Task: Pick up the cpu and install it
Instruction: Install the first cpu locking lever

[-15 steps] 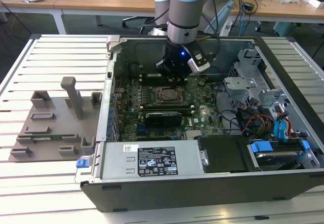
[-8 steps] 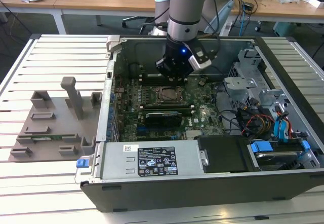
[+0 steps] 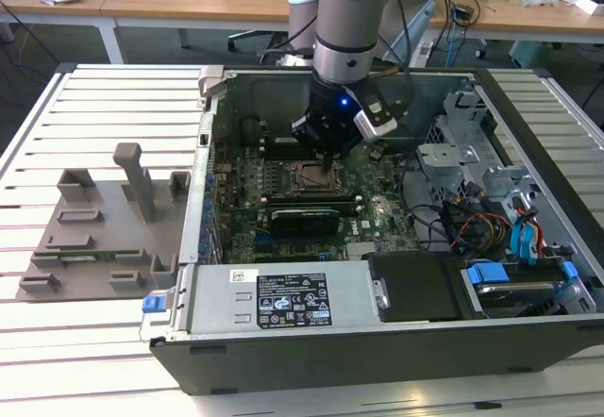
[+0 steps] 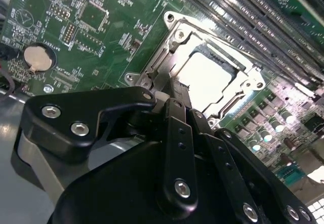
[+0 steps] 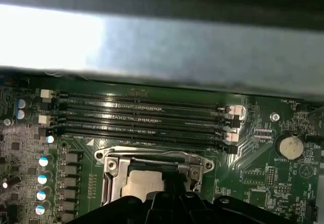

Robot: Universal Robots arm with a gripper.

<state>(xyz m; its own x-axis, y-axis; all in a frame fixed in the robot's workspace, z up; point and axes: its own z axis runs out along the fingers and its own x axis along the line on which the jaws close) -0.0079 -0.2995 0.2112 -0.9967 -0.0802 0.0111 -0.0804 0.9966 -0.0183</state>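
Note:
The cpu (image 4: 208, 76) is a silvery-white square lying flat inside the metal socket frame (image 4: 167, 57) on the green motherboard (image 3: 247, 211). It also shows pale in the first wrist view as the cpu (image 5: 144, 183), under the frame's open bracket. In the exterior view the socket (image 3: 310, 177) sits mid-board inside the open computer case. My gripper (image 3: 327, 163) hangs straight down over it from the arm. Its black fingers come together in a narrow tip, the gripper (image 4: 177, 90) reaching the socket's edge right beside the chip. I cannot tell whether the tip touches the chip.
A grey holder plate (image 3: 104, 233) with upright posts lies on the slatted table at the exterior view's left. Memory slots (image 5: 147, 120) run beside the socket. The case walls (image 3: 202, 153), power supply (image 3: 283, 296) and drive cage with cables (image 3: 491, 219) hem in the board.

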